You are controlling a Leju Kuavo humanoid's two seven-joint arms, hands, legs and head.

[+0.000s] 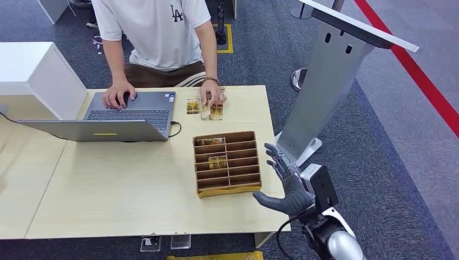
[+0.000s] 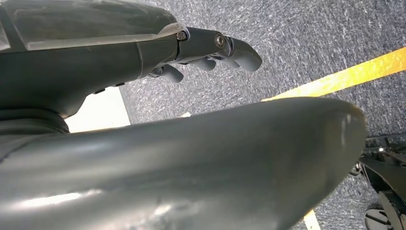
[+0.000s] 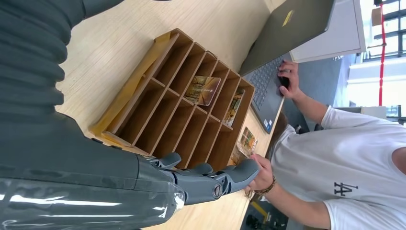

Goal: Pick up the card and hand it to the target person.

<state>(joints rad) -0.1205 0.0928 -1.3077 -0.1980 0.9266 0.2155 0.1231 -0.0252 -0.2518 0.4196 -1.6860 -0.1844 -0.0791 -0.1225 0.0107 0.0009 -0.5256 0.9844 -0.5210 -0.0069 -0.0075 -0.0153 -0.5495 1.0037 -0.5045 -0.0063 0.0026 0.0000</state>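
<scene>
The right hand [image 1: 286,187], fingers spread and holding nothing, hovers at the lower right of the frame beside the brown wooden slotted tray [image 1: 227,162]. The small yellow-green printed card [image 1: 217,162] stands in a middle slot at the frame centre, so picking and handing to the person in the white shirt [image 1: 157,32] are not yet done. The left hand [image 2: 210,52] holds nothing, fingers loosely curled.

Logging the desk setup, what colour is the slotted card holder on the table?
The card holder is brown, with a yellower front lip. Head view shows it best.

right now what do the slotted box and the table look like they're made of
The brown slotted card box looks like thin wood or fibreboard: flat matt panels, darker cut edges on the dividers, a paler yellowish front lip. The pale rectangular table looks like wood-grain laminate or veneer: fine straight grain, smooth low sheen, and a seam between two tops. I can't tell which.
</scene>
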